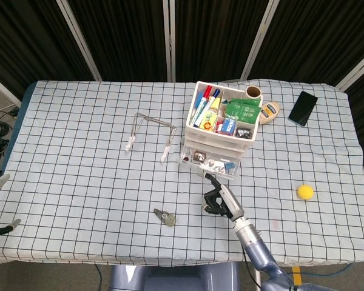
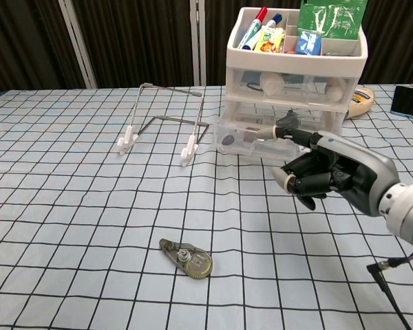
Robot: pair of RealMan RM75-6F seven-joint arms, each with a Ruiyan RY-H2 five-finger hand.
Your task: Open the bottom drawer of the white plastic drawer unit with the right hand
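- White plastic drawer unit (image 1: 219,128): upright on the checked cloth, right of centre; open top tray packed with markers and small packets.
- Bottom drawer (image 1: 208,164): clear-fronted, pulled partway out toward the table's front edge, small odds and ends visible inside; in the chest view its front (image 2: 251,141) projects past the drawers above.

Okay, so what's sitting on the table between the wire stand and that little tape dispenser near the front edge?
Nothing: in the head view, only bare checked cloth lies between the wire stand and the tape dispenser. The chest view agrees.
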